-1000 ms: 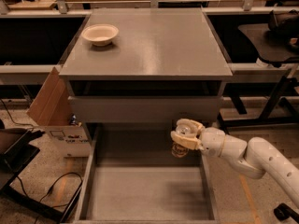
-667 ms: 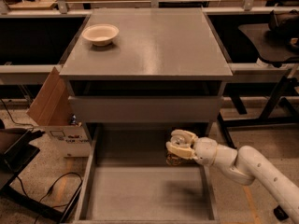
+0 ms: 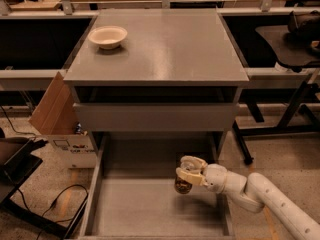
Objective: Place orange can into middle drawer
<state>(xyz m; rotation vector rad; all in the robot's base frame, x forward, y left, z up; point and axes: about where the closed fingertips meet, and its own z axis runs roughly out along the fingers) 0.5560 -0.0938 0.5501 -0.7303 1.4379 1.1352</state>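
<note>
My gripper (image 3: 188, 172) reaches in from the lower right on a white arm and is shut on the orange can (image 3: 182, 185). The can hangs under the fingers, brown and gold, just above the floor of the open middle drawer (image 3: 130, 209), at its right side. The drawer is pulled out wide below the cabinet, with a flat grey floor and low side walls. Whether the can touches the floor I cannot tell.
The grey cabinet top (image 3: 165, 49) carries a cream bowl (image 3: 108, 36) at its back left. A shut grey drawer front (image 3: 155, 116) sits above the open drawer. A cardboard box (image 3: 57, 116) and cables lie on the floor at the left. A black table frame (image 3: 290, 104) stands right.
My gripper has moved left and down with the can, from the drawer's right wall to a spot over the drawer floor.
</note>
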